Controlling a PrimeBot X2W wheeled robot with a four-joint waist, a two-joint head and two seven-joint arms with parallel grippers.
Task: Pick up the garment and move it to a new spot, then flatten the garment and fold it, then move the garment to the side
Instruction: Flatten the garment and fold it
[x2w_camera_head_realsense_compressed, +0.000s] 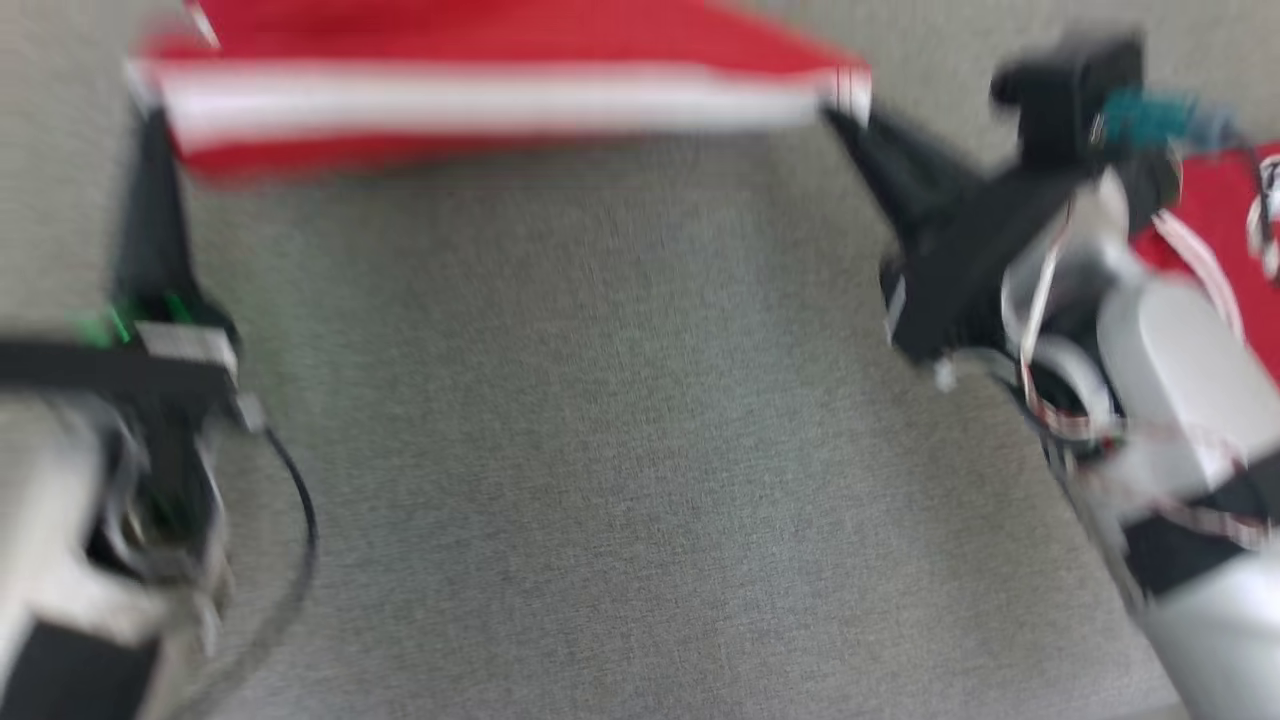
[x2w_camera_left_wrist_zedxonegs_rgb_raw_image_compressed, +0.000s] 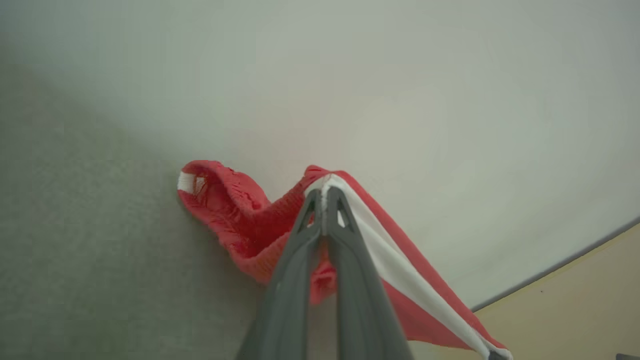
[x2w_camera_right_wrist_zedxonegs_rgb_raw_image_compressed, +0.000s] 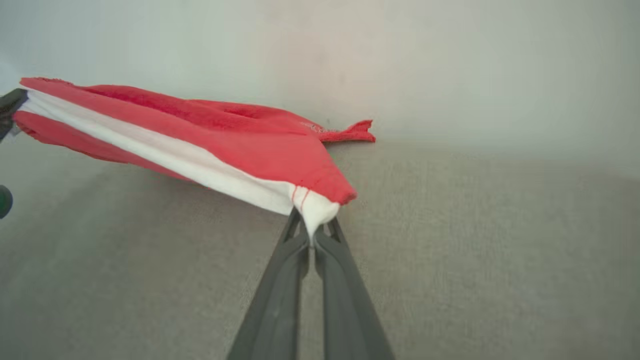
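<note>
The garment (x2w_camera_head_realsense_compressed: 480, 95) is red with a broad white band, stretched between my two grippers above the grey fabric surface (x2w_camera_head_realsense_compressed: 600, 450); the head view is blurred. My left gripper (x2w_camera_head_realsense_compressed: 150, 120) is shut on the garment's left corner; in the left wrist view the gripper (x2w_camera_left_wrist_zedxonegs_rgb_raw_image_compressed: 324, 192) pinches the white band while red cloth (x2w_camera_left_wrist_zedxonegs_rgb_raw_image_compressed: 235, 220) droops to the left. My right gripper (x2w_camera_head_realsense_compressed: 840, 110) is shut on the right corner; in the right wrist view the gripper (x2w_camera_right_wrist_zedxonegs_rgb_raw_image_compressed: 312, 225) clamps the white tip of the garment (x2w_camera_right_wrist_zedxonegs_rgb_raw_image_compressed: 200, 135), which runs away to the upper left.
More red-and-white cloth (x2w_camera_head_realsense_compressed: 1215, 220) lies at the right edge behind my right arm. In the left wrist view the surface's edge (x2w_camera_left_wrist_zedxonegs_rgb_raw_image_compressed: 550, 270) and a beige floor (x2w_camera_left_wrist_zedxonegs_rgb_raw_image_compressed: 575, 310) show at lower right.
</note>
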